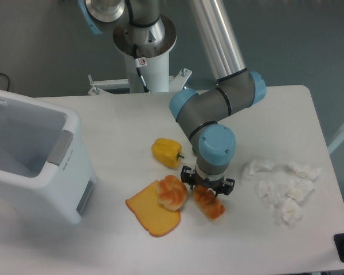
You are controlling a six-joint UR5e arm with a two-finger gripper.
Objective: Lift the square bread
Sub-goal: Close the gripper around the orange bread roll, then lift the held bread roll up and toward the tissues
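While the gripper (208, 192) hangs low over the table (275, 114), the bread (210, 203) lies right under it, poking out toward the near side and a little right. Its far end is hidden beneath the wrist; only the near part shows, glossy, ridged, orange-brown.

Long axis: runs from far-left to near-right, a diagonal across the view. Fingers show below the wrist housing, set wide apart, so the jaw gap reads as open, but whether they touch the loaf cannot be read. State of grip: cannot tell.

Neighbours: bun (172, 192) just left of the bread, resting on the toast (149, 213). Bun and bread look very close, maybe touching; the view does not settle it. Yellow pepper (166, 152) sits farther back and left, apart. Crumpled tissues (284, 186) lie to the right, well apart. White bin (34, 160) at far left.

Judgement: the grasp turns on closing across the loaf's short width, that is, fingers set square to the diagonal. The left finger has little room beside the bun, so a nudge there is the likely fault.
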